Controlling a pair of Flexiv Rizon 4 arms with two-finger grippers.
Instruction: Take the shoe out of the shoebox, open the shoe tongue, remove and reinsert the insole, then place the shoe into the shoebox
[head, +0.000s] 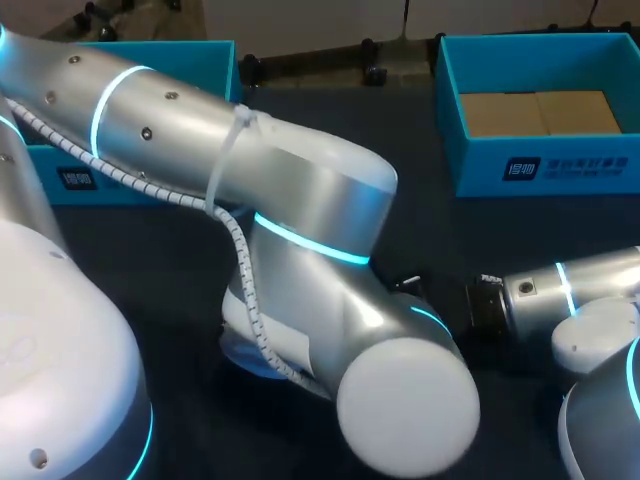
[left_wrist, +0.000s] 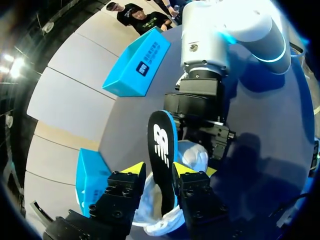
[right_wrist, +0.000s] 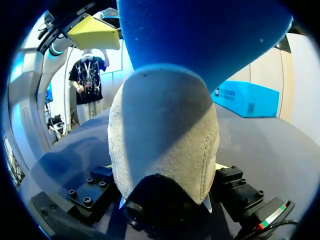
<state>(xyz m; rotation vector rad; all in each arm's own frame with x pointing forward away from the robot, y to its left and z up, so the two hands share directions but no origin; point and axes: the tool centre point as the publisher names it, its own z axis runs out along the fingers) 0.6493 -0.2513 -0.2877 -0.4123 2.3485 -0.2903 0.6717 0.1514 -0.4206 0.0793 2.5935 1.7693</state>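
Note:
A white shoe (right_wrist: 165, 135) sits on the dark table, gripped from both sides by my right gripper (right_wrist: 165, 175). The black insole (left_wrist: 162, 150) with a blue underside (right_wrist: 200, 35) stands upright with its lower end inside the shoe (left_wrist: 195, 155). My left gripper (left_wrist: 160, 170) is above the shoe, its yellow-tipped fingers (left_wrist: 132, 169) parted on either side of the insole. One of those yellow tips (right_wrist: 92, 32) shows beside the insole in the right wrist view. In the head view my left arm (head: 300, 220) hides the shoe and both grippers.
An open blue shoebox (head: 540, 160) with brown paper inside stands at the back right. A second blue box (head: 190, 60) is at the back left, half behind my left arm. My right arm (head: 560, 295) comes in low from the right.

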